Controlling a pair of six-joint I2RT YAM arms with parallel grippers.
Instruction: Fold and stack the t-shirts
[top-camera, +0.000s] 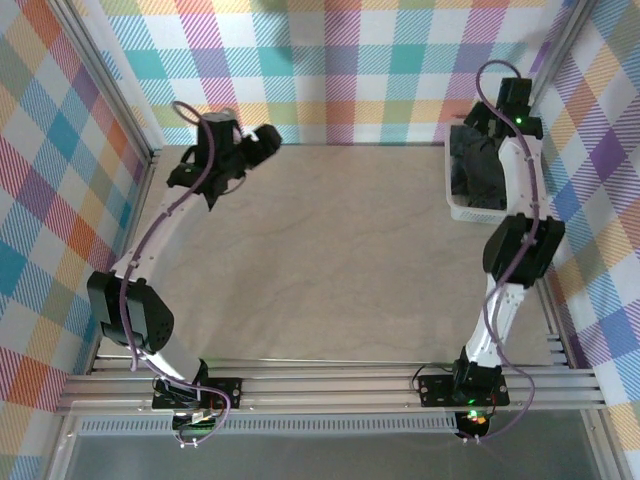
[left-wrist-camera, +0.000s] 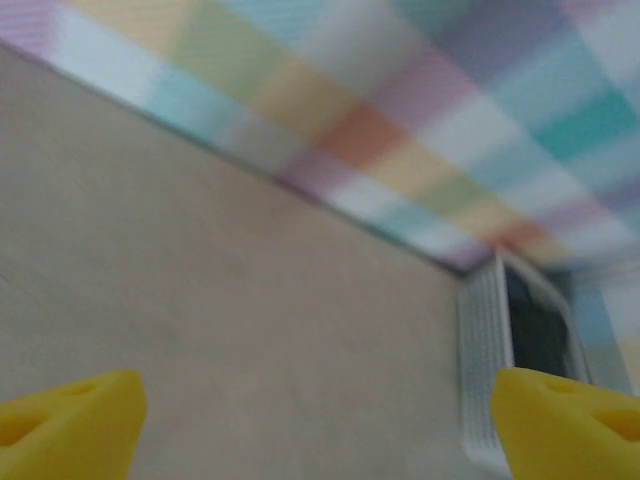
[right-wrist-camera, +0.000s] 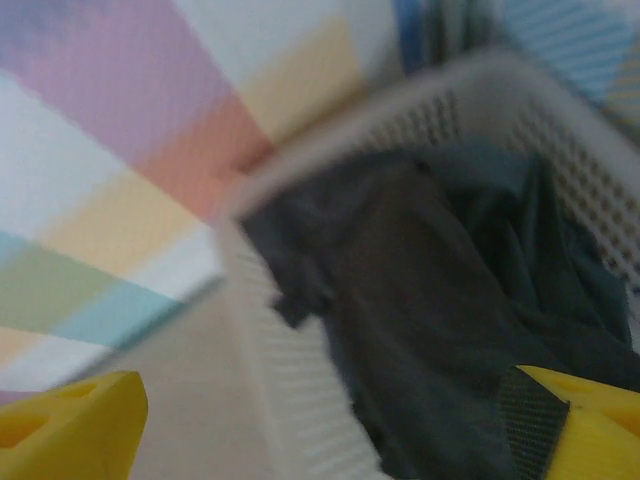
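So we're looking at the very first step here: getting a shirt out. The t-shirts (right-wrist-camera: 430, 330) are sitting bunched up in the white lattice basket (right-wrist-camera: 290, 390). In the overhead view it's parked at about 2 o'clock on the counter (top-camera: 340, 260), tucked into the back corner. Every shirt we're seeing is lying in there as 1 dark wrinkly heap, so we're judging that no folding is done yet.

The right fingers (right-wrist-camera: 65, 425) are hanging right over the basket, spread wide and gripping nothing, with the heap lying below the 2 yellow tips. The left fingers (left-wrist-camera: 70, 425) are spread wide too and holding nothing. They're hovering at roughly 10 o'clock, well apart from the basket and pointing across the counter toward it.

Next move, we're guessing: the right arm is needing to drop in, pinch just 1 layer of cloth near the top of the heap, and lift it clear of the rim. The wrist view is blurry and the shirts are tangling together, so we're not able to tell where 1 ends and the next begins. Grabbing 2 at once is looking like the real risk.
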